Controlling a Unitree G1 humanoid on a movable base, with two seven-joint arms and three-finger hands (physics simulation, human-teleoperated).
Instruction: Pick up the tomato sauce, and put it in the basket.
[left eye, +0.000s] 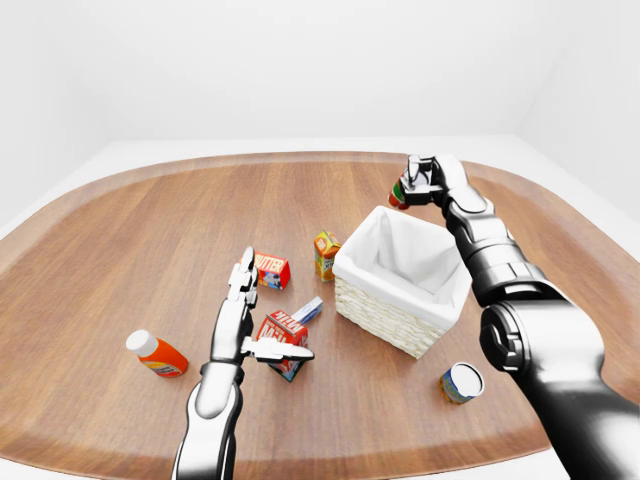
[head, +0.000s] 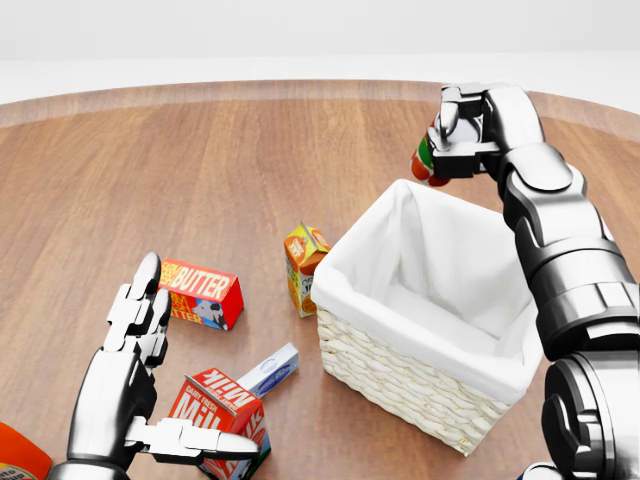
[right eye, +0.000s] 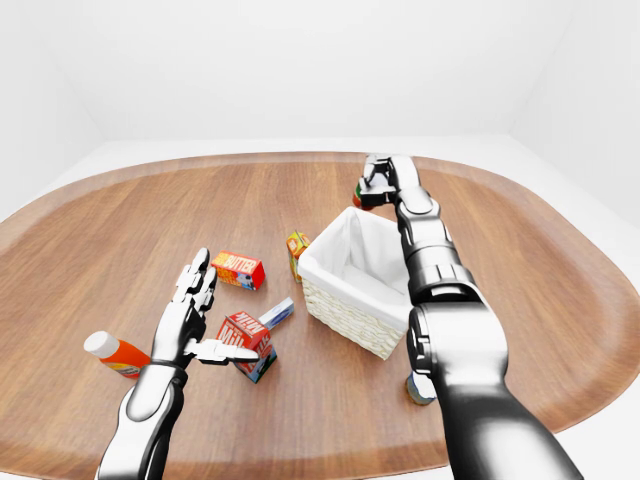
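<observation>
My right hand (head: 470, 130) grips the tomato sauce can (head: 427, 160) past the basket's (head: 400, 370) far rim; left hand (head: 135, 370) hovers, fingers spread, beside the milk carton.

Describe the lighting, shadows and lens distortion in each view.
Head view: even, soft light, everything sharp, faint shadows under the butter box and basket. Left-eye view: the table edge looks straight. Right-eye view: same straight edge, right arm looms large at the bottom; no glare or blur anywhere.
</observation>
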